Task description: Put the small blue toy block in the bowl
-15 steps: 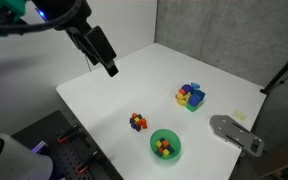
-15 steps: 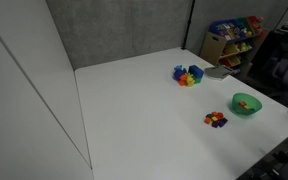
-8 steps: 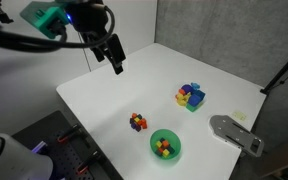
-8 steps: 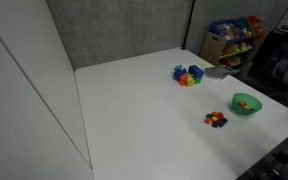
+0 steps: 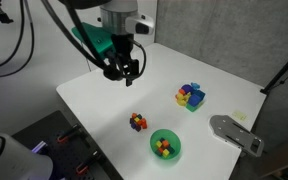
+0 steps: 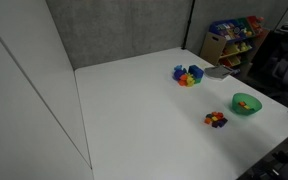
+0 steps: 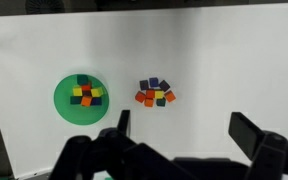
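A small pile of tiny blocks [image 5: 137, 122] lies on the white table, also seen in an exterior view [image 6: 216, 119]. In the wrist view the small blue toy block [image 7: 154, 85] sits at the pile's far edge among red, orange and green cubes. The green bowl [image 5: 165, 145] stands beside the pile and holds several tiny blocks; it also shows in an exterior view [image 6: 246, 103] and in the wrist view [image 7: 81, 98]. My gripper [image 5: 122, 68] hangs open and empty well above the table, apart from the pile. In the wrist view the gripper [image 7: 184, 128] frames bare table.
A larger multicoloured block pile [image 5: 190, 96] lies further back, also seen in an exterior view [image 6: 188, 75]. A flat grey metal plate [image 5: 234, 132] lies near the table's edge. A shelf with toys [image 6: 234, 38] stands behind the table.
The arm has moved down and a little sideways over the table. The gripper now points down. The blocks and bowl have not moved.
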You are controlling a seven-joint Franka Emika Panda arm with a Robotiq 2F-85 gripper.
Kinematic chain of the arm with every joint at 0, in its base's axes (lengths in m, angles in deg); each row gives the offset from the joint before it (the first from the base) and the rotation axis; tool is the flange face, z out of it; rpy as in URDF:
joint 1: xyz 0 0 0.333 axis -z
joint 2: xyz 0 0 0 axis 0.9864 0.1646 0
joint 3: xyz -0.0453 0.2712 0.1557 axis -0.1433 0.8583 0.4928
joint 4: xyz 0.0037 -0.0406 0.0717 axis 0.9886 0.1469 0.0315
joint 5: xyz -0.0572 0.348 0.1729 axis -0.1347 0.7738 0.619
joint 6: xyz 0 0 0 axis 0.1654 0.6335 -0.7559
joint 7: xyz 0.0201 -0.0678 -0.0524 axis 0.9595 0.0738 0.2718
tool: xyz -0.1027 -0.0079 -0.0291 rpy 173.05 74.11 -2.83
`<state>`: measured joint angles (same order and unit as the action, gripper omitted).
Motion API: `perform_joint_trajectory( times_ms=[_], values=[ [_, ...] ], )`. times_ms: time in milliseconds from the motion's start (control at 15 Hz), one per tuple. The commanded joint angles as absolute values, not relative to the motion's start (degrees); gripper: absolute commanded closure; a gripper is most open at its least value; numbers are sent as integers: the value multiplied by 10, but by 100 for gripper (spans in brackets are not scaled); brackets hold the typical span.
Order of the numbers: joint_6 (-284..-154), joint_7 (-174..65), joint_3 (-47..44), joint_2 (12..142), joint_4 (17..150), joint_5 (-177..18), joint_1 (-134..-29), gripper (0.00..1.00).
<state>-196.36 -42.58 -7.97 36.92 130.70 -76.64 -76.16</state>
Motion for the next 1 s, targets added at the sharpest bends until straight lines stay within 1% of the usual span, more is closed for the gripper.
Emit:
perform_joint_trajectory(
  times_ms=[0,533,800,933],
  values=[
    [-1987,-424,-71,436,1282,-751,-762,0],
    [-2164,-469,-46,543,1303,-756,-759,0],
    [-2205,-485,-44,600,1286,-754,-757,0],
    [-2196,-483,-45,605,1285,-751,-756,0]
  ],
)
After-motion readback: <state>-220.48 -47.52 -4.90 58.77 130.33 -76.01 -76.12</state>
